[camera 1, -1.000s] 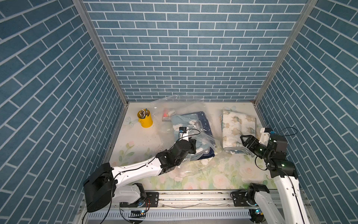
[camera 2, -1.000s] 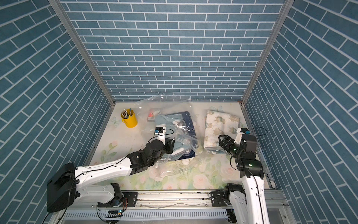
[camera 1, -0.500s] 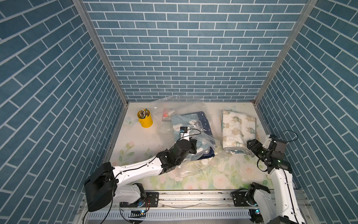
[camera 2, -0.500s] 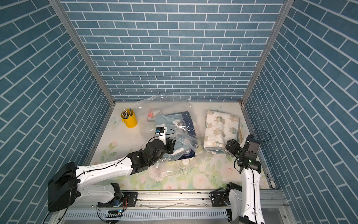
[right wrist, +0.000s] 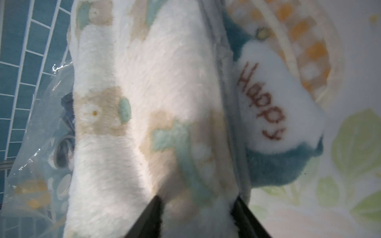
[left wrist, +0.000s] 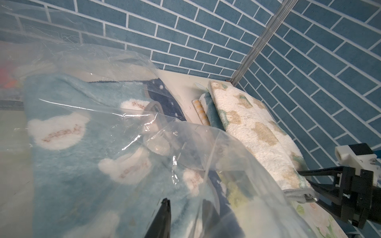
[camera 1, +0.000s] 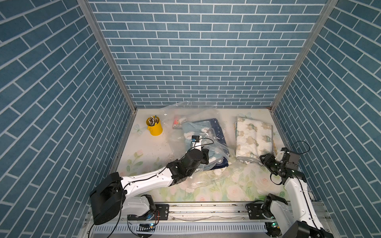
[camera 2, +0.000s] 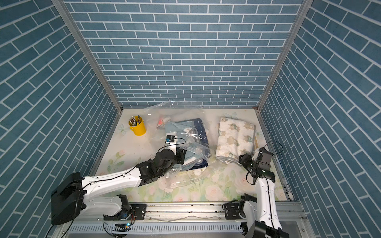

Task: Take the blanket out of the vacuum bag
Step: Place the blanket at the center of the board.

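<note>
The clear, crinkly vacuum bag [camera 1: 185,112] [camera 2: 171,110] lies mid-table with the light blue, bear-patterned blanket [camera 1: 206,127] [camera 2: 185,128] [left wrist: 72,164] inside it. My left gripper [camera 1: 206,156] [camera 2: 182,155] [left wrist: 186,206] sits at the bag's near end. It is shut on the plastic film [left wrist: 226,164], and one finger shows through the film. A folded cream blanket [camera 1: 252,136] [camera 2: 235,134] [right wrist: 144,82] lies outside the bag at the right. My right gripper [camera 1: 261,159] [camera 2: 241,159] [right wrist: 196,206] is shut on the cream blanket's near edge, with pile filling the gap between the fingers.
A yellow pen cup [camera 1: 154,127] [camera 2: 138,126] stands at the back left. Inside the bag's far end are a white clip [camera 1: 182,119] and a red card [camera 1: 176,124]. Under the cream blanket lie a blue "Happy" cloth [right wrist: 268,103] and a yellow checked one [right wrist: 305,41]. Brick walls enclose three sides.
My right gripper pulled back from the cream blanket's near edge, then returned to it and narrowed onto the fold. The left arm and the bag have stayed put.
</note>
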